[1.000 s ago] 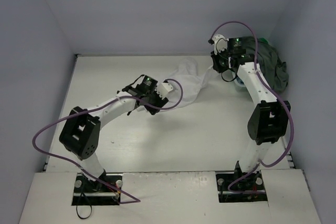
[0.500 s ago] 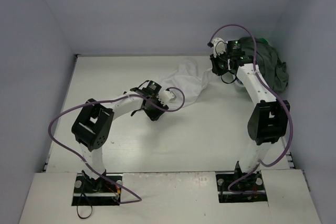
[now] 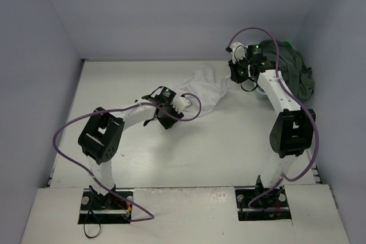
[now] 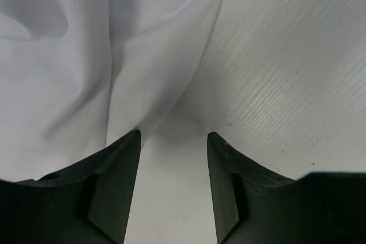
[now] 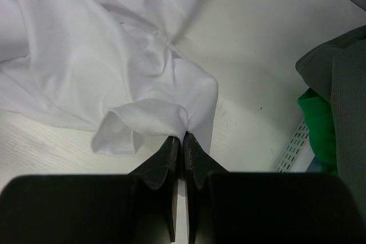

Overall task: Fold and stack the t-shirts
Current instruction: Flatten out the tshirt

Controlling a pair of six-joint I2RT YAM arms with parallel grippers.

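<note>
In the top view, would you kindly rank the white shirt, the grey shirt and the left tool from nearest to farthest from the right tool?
1. white shirt: pinched in the right tool, spreading to its left.
2. grey shirt: heaped to its right, at the table's far right corner.
3. left tool: farthest, well to the left, open by the white shirt's other end.

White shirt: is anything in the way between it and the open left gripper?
Nothing visible. The left gripper is open right at the edge of the white shirt, over bare table.
</note>
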